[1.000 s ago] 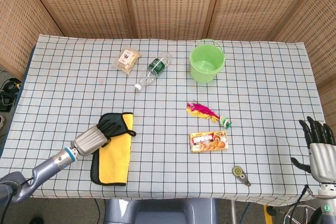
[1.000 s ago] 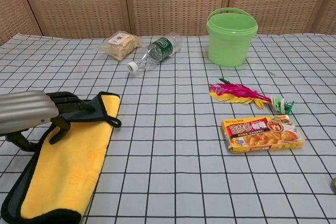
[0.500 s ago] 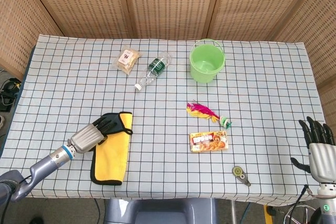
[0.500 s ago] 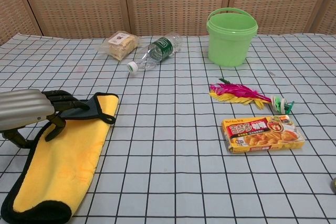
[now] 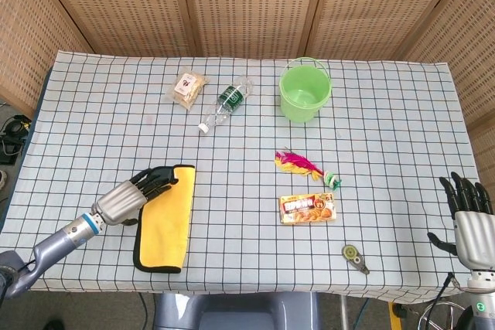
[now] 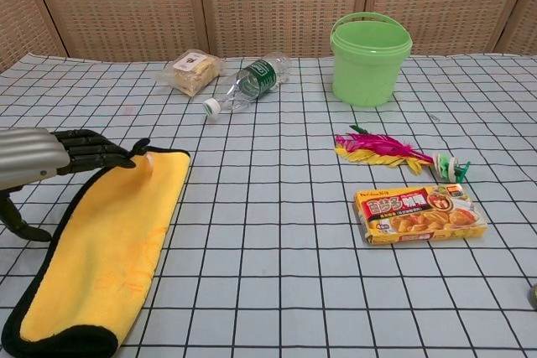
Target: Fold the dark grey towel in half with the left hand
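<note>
While lettering blurs, red-orange snack box [image 6: 421, 213], green-labelled bottle [image 6: 248, 81]

The towel [image 5: 165, 217] lies at the bench's [image 5: 387, 113] front left, the left hand [image 5: 133, 195] at its far left corner. Behind it sit a snack bag [image 5: 189, 87] and, to its right, a bottle [image 5: 225, 103]; further right stands a bucket [image 5: 304, 91]. Before the bucket lie a feather toy [image 5: 305, 166], then a box [image 5: 308, 208], then a tape roll [image 5: 354, 256]. The right hand [image 5: 466, 218] hangs off the front right corner.
</note>
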Tool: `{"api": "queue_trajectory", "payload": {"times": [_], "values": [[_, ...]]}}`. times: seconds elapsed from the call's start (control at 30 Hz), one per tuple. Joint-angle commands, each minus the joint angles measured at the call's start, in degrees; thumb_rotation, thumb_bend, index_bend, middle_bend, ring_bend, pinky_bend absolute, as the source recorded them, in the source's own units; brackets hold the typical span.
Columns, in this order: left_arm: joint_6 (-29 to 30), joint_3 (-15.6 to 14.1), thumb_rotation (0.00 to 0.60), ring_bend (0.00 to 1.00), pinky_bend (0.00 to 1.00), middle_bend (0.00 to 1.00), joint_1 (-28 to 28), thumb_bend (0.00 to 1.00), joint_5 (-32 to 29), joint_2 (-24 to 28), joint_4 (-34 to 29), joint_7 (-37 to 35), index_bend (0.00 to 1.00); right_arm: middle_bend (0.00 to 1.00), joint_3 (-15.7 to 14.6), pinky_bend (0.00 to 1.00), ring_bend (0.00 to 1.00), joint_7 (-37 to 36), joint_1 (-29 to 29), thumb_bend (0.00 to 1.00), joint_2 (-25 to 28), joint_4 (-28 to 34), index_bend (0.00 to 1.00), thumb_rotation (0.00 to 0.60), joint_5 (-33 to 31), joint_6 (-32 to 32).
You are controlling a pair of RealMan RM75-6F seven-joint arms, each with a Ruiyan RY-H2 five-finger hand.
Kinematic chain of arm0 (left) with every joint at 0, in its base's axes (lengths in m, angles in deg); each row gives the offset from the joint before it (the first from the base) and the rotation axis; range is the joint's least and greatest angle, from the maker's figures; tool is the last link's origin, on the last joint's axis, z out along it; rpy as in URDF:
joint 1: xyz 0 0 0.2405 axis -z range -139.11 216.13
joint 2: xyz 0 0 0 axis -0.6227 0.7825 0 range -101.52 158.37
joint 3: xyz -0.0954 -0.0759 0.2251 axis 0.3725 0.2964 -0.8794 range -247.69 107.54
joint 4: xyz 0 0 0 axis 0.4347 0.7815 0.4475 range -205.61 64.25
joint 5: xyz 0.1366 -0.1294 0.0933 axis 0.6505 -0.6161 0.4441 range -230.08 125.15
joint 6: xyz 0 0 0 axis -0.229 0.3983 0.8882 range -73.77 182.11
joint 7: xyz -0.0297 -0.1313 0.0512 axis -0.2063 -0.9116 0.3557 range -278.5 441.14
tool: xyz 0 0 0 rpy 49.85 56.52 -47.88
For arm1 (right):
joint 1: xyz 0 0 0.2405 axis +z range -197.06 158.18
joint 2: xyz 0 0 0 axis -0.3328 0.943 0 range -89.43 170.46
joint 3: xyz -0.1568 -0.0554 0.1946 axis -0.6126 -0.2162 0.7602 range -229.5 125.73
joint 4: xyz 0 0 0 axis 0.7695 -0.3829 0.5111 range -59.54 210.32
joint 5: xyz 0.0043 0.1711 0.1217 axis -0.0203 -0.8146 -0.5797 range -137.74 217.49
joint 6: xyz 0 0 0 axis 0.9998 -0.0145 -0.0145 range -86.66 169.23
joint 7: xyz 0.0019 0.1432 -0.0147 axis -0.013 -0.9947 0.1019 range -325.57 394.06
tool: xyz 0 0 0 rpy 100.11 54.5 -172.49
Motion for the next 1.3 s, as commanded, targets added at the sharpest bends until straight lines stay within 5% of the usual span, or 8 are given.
{"api": "queue_trajectory", "payload": {"times": [0.03,0.3,0.53,0.83,1.07,1.3], "values": [[3.59,0.11,0.6,0.0,0.0,0.0,-1.11,0.05,0.67,2.39,-0.53,-2.09,0.0,0.0,-0.05,0.0,0.0,-0.16,-0.03,0.0,0.09,0.09,0.0,0.6,0.15,-0.05],[9.11,3.1,0.6,0.0,0.0,0.0,-2.67,0.05,-1.44,6.49,-4.95,-6.55,0.0,0.0,-0.24,0.0,0.0,-0.36,-0.1,0.0,0.31,0.53,0.0,0.6,0.83,-0.33],[11.93,2.89,0.6,0.0,0.0,0.0,-4.97,0.05,-1.16,8.45,-11.05,-7.37,0.0,0.0,-0.33,0.0,0.0,-0.8,-0.32,0.0,0.62,0.78,0.0,0.6,1.27,-0.81],[15.58,-1.07,0.6,0.0,0.0,0.0,-9.98,0.12,3.01,8.4,-15.21,-3.86,0.42,0.0,-0.57,0.0,0.0,-2.35,-0.55,0.0,1.2,0.97,0.0,0.6,2.14,-1.18],[13.36,-3.78,0.6,0.0,0.0,0.0,-12.79,0.29,4.87,5.24,-15.24,0.5,0.51,0.0,-0.85,0.0,0.0,-3.66,-0.58,0.0,1.61,0.85,0.0,0.6,2.7,-1.01],[11.85,-4.41,0.6,0.0,0.0,0.0,-14.34,0.31,5.11,2.5,-12.98,1.87,0.53,0.0,-0.74,0.0,0.0,-4.76,-0.63,0.0,1.91,0.54,0.0,0.6,2.24,-0.76]]}}
